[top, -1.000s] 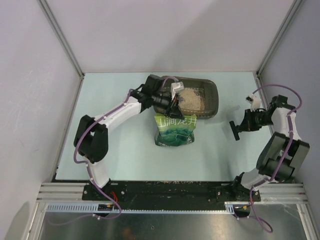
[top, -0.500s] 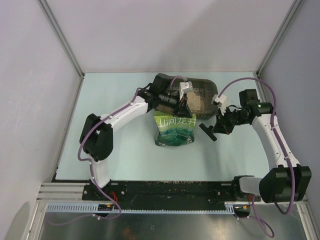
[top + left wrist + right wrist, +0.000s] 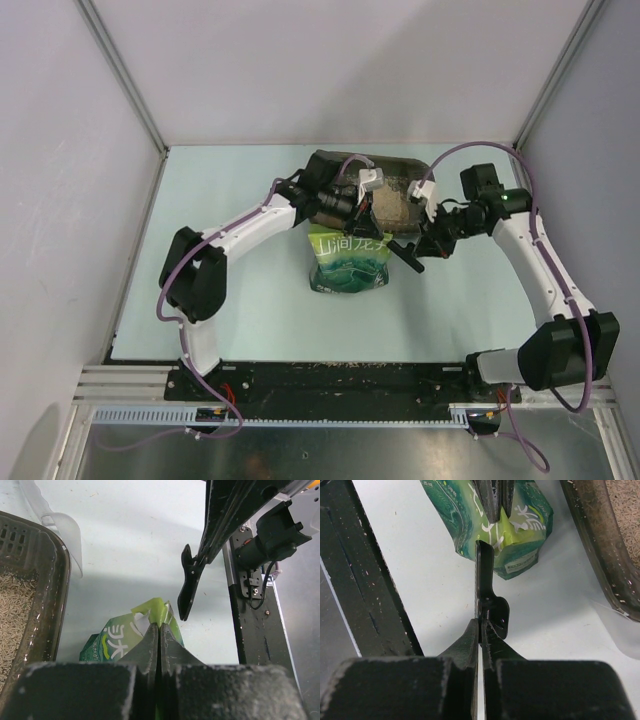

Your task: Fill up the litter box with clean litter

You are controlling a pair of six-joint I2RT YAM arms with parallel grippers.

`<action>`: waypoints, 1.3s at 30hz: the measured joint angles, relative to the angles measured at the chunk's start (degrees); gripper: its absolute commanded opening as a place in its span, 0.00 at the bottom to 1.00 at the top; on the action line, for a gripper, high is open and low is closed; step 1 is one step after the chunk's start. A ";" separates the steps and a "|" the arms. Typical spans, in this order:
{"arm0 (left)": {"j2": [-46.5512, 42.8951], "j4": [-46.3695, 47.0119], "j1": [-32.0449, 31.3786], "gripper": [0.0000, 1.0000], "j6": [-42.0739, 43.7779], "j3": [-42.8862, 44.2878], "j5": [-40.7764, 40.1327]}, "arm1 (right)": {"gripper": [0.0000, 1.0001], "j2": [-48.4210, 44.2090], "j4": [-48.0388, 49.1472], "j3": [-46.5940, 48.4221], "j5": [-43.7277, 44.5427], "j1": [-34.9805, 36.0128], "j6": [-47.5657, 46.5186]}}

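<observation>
The dark litter box (image 3: 402, 168) lies at the back with tan clean litter (image 3: 392, 205) in it. It also shows in the left wrist view (image 3: 54, 580), with litter (image 3: 15, 610), and in the right wrist view (image 3: 592, 550). The green printed bag (image 3: 348, 262) stands in front of it. My left gripper (image 3: 366, 218) is shut on the bag's top edge (image 3: 159, 611). My right gripper (image 3: 426, 242) is shut on a black clip (image 3: 405, 253), held just right of the bag's top (image 3: 520, 535). The clip's tip (image 3: 485, 560) nearly touches the bag.
A clear plastic scoop (image 3: 65, 530) lies beside the box's rim. The black base rail (image 3: 355, 580) runs along the table's near edge. Grey walls enclose the table on three sides.
My right arm has swung in from the right edge to the bag's top, carrying the black clip. My left gripper has stayed at the bag's top by the box.
</observation>
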 measured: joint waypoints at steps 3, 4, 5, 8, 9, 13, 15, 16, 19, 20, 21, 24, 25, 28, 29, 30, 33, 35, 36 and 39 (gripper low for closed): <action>0.00 0.07 -0.04 0.27 -0.09 -0.04 0.04 | 0.00 1.09 0.22 0.13 0.52 0.61 0.04; 0.00 0.11 -0.04 0.32 -0.11 -0.04 0.11 | 0.00 1.51 0.35 0.15 0.61 0.76 0.24; 0.00 0.11 -0.07 0.35 -0.15 -0.07 0.35 | 0.00 1.88 0.55 0.15 0.66 0.87 0.33; 0.00 0.09 -0.13 0.42 -0.13 -0.09 0.94 | 0.00 2.75 1.66 0.15 0.74 0.96 1.07; 0.00 0.11 -0.15 0.44 -0.11 -0.09 1.16 | 0.00 2.93 2.08 0.15 0.72 1.01 1.38; 0.00 0.02 -0.15 0.48 -0.11 -0.09 1.97 | 0.00 3.02 3.19 0.39 0.52 1.18 2.80; 0.00 -0.04 -0.15 0.48 -0.09 -0.09 2.29 | 0.00 3.02 3.89 0.55 0.13 1.25 3.26; 0.00 -0.11 -0.17 0.48 -0.09 -0.09 2.34 | 0.00 3.02 4.20 0.57 -0.13 1.22 3.41; 0.00 -0.17 -0.17 0.38 -0.09 -0.07 2.51 | 0.00 3.06 4.76 0.61 -0.94 1.25 4.09; 0.00 -0.24 -0.17 0.28 -0.09 -0.07 2.56 | 0.00 3.10 4.94 0.66 -1.07 1.27 4.31; 0.00 -0.26 -0.15 0.23 0.09 -0.07 2.51 | 0.00 3.17 5.03 0.66 -1.27 1.36 4.42; 0.04 -0.35 -0.04 0.10 0.48 -0.07 2.32 | 0.00 3.43 5.07 0.68 -1.70 1.70 4.66; 0.09 -0.37 0.00 0.06 0.52 -0.07 2.40 | 0.00 3.54 5.18 0.68 -1.66 1.70 4.66; 0.24 -0.35 0.02 0.00 0.81 -0.07 2.54 | 0.00 4.02 5.46 0.68 -1.64 1.70 4.85; 0.26 -0.35 0.02 0.00 0.92 -0.07 2.51 | 0.00 4.20 5.55 0.68 -1.66 1.70 5.01; 0.26 -0.35 0.02 0.00 0.92 -0.07 2.51 | 0.02 4.35 5.60 0.68 -1.70 1.70 5.25; 0.28 -0.35 0.11 0.00 0.92 -0.07 2.60 | 0.38 4.61 5.62 0.68 -1.84 1.70 6.29; 0.31 -0.39 -0.02 0.00 0.94 -0.07 2.73 | 0.52 4.61 6.38 0.81 -1.97 1.25 7.39; 0.31 -0.42 -0.07 0.00 0.94 -0.07 2.69 | 0.56 4.61 6.34 1.14 -2.54 0.76 7.39; 0.31 -0.55 -0.07 0.00 0.96 -0.07 2.84 | 0.63 4.72 5.51 2.45 -3.87 -2.21 6.36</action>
